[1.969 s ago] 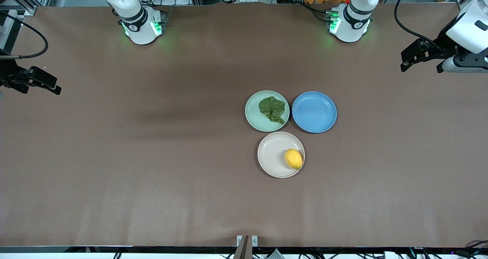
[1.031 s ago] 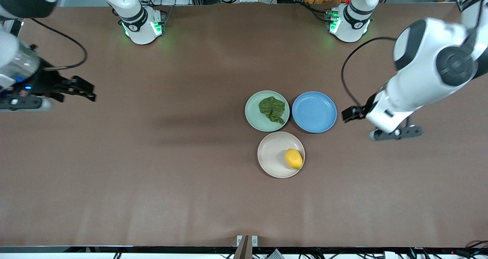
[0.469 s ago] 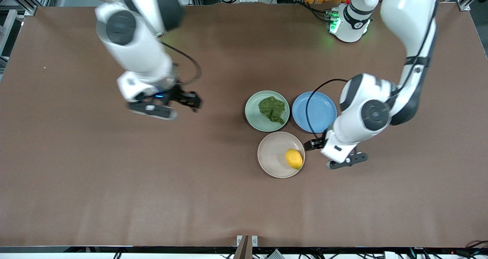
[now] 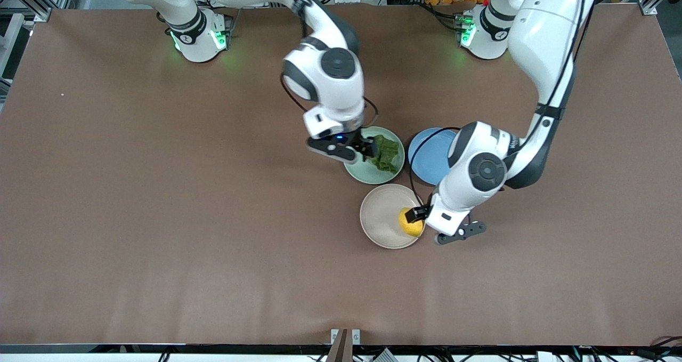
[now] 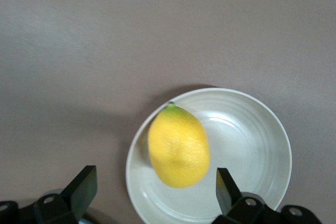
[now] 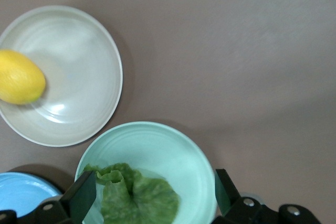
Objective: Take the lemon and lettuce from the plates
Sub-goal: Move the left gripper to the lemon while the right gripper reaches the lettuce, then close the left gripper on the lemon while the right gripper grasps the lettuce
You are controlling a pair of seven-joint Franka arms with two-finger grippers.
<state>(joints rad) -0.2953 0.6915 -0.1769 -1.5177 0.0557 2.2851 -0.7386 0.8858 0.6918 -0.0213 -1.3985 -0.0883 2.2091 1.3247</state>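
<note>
Front view: left gripper point(image 4: 416, 216) open over lemon point(image 4: 409, 227) at beige plate's point(image 4: 381, 215) 4 o'clock; right gripper point(image 4: 370, 150) open over lettuce point(image 4: 387, 155) on mint plate point(image 4: 373, 174); blue plate point(image 4: 429, 157) beside.

From the front you lose part of the blue plate point(image 4: 429, 159) under the left arm, and the right gripper point(image 4: 371, 150) covers some lettuce point(image 4: 388, 157).

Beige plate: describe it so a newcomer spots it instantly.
Three plates cluster mid-table. The beige plate lies nearest the front camera, below the mint plate and blue plate. Only it carries the lemon, with the open left gripper over it.
</note>
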